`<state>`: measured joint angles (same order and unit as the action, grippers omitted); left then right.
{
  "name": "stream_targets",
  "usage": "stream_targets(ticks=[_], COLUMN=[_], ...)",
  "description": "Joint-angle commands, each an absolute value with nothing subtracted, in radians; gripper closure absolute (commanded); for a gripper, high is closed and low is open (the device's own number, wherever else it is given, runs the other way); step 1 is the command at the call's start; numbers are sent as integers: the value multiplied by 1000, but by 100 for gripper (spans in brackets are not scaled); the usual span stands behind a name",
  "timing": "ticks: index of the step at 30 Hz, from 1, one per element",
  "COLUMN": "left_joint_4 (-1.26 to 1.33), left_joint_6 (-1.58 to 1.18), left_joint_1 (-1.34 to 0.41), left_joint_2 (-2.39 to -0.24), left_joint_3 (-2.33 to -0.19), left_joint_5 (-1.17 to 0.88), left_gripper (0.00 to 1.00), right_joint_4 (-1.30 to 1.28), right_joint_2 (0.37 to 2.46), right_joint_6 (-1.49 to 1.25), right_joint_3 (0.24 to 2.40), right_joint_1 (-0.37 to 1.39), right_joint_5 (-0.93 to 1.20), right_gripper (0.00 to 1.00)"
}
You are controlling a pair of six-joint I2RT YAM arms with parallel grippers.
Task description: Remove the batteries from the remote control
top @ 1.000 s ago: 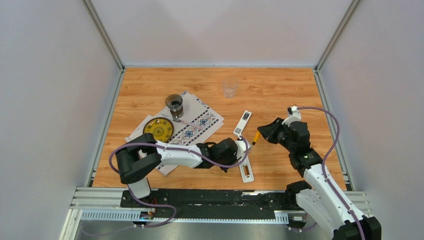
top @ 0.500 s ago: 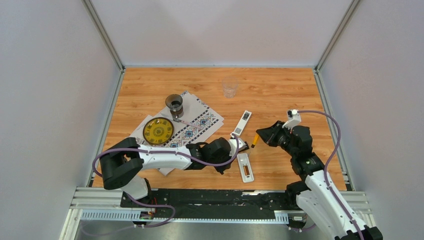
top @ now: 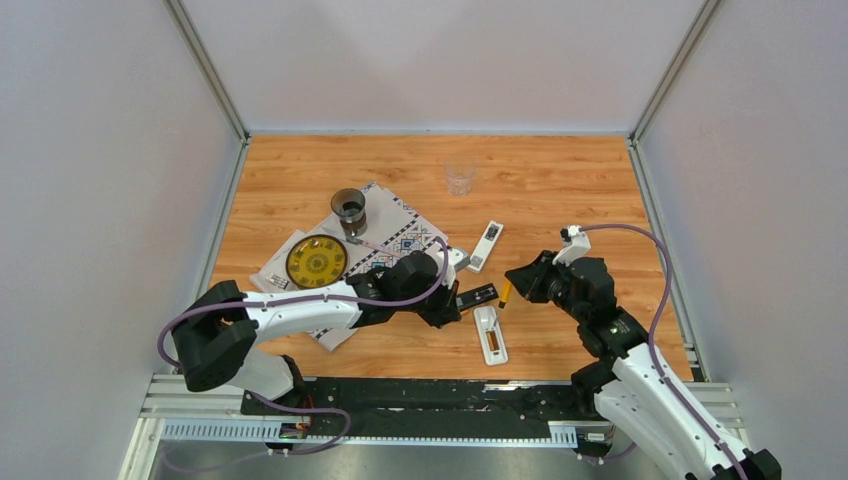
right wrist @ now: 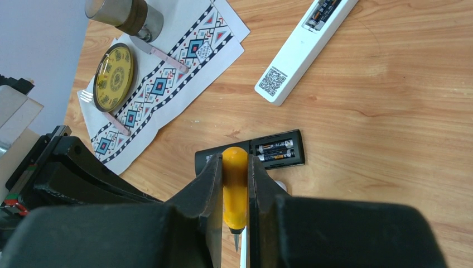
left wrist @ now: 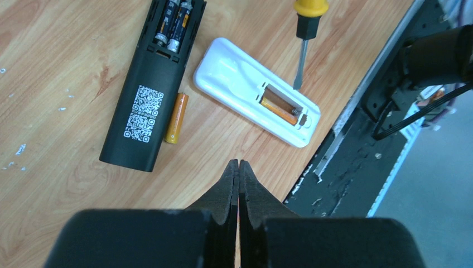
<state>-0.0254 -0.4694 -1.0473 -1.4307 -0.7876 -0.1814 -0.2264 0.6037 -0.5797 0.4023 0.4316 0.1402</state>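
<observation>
From above, the white remote (top: 491,336) lies by the worktop's near edge with its open bay facing up, so that it can be worked from overhead; the black remote (top: 478,296) lies just beyond it, with the left gripper (top: 452,299) beside it; the right gripper (top: 511,287) aims the screwdriver (top: 505,292) down toward the white one, probably as a lever; a second white remote (top: 486,245), a glass (top: 459,177) toward the far edge, and a patterned cloth (top: 385,255) bearing a yellow dish (top: 317,260) and a metal cup (top: 348,210) stand well apart from the work. In the left wrist view its fingers (left wrist: 251,192) are pressed together on nothing; of the batteries (left wrist: 279,109), one orange cell sits in the white remote's bay with the screwdriver's tip just beside it; a loose battery (left wrist: 176,118) lies along the black remote's side, perhaps touching; two more sit in that remote's open bay. In the right wrist view the pads (right wrist: 207,184) clamp the yellow handle, blade pointing down; the black remote lies just past the handle; I judge that nothing blocks the blade.
</observation>
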Motion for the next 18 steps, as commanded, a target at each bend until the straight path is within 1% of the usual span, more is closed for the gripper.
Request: stream_targets(ticks=[1,5,7,11,15,18], left_joint_4=[87,120,132,135,214,276], left_joint_6=[-538,-558,-571,-597,-661,-701], left_joint_1=[-1019,-1005,-1005,-1005,-1005,-1005], left_joint_2=[-1388,-1402,-1417,-1463,-1520,-1574], left_joint_3=[-762,-761,-761,-770,-746,-749], left_joint_5=[-255,-287,-302,-321,-340,-371], left_gripper=[100,100,100,100,100,100], right_joint_4=[-200,-238,-274,-285,-301,-319], right_joint_2=[636,667,663,602,461,422], right_joint_6=[-570,-571,-568,-546,-564,-557], right_joint_3=[486,526,540,500,454,425], right_joint_1=[459,476,477,476,476,476], right_joint_5=[89,35,-41,-78,-116,-117], right_gripper=[100,100,100,100,100,100])
